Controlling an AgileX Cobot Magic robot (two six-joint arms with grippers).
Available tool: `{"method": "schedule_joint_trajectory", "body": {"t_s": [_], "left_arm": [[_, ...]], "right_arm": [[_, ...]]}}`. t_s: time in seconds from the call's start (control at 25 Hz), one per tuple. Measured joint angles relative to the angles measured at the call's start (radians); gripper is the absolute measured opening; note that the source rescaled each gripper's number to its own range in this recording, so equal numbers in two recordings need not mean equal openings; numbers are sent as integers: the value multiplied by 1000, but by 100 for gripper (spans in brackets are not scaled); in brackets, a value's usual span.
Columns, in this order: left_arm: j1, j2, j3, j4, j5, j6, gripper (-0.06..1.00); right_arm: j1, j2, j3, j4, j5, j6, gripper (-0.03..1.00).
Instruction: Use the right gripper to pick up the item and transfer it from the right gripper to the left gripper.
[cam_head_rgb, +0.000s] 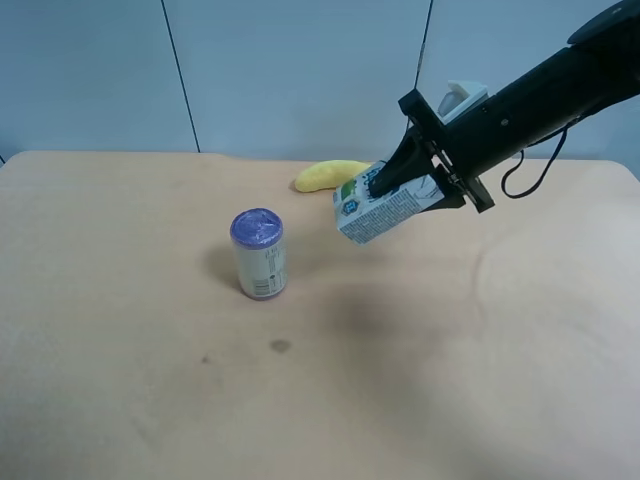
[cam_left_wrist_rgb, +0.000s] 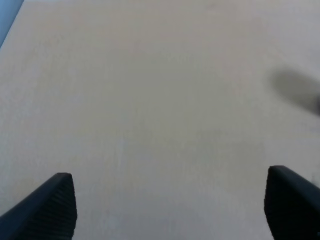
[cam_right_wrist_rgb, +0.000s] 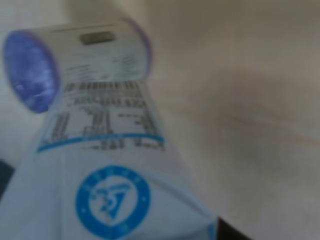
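Over the pale wooden desk (cam_head_rgb: 450, 380), near its far edge, the right gripper (cam_head_rgb: 400, 190) clamps the white-and-blue paper carton (cam_head_rgb: 375, 215) aloft, so pickup looks done; the wide-spread, empty left gripper (cam_left_wrist_rgb: 169, 200) awaits the handover.

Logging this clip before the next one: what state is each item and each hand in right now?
carton: lifted off the table, tilted, held.
right hand: shut on the carton.
left hand: open, empty, over bare table.
can: upright on the table, untouched.
banana: lying on the table, untouched.
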Motion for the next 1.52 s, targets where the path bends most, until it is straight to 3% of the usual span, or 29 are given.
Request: {"method": "schedule_joint_trajectory", "body": {"t_s": [0.32,0.6,0.84,1.16,1.52], "left_arm": [[0,0,0,0,0,0,100],[0,0,0,0,0,0,100],[0,0,0,0,0,0,100],[0,0,0,0,0,0,100],[0,145,-17,-31,-10,7,100]], "right_arm": [[0,0,0,127,81,-137,2],[2,0,0,163,83,-185,2],[63,0,0,177,77,-205,2],[92,7,0,208,-37,-231,2],[92,117,3,345,29,-304,1]]}}
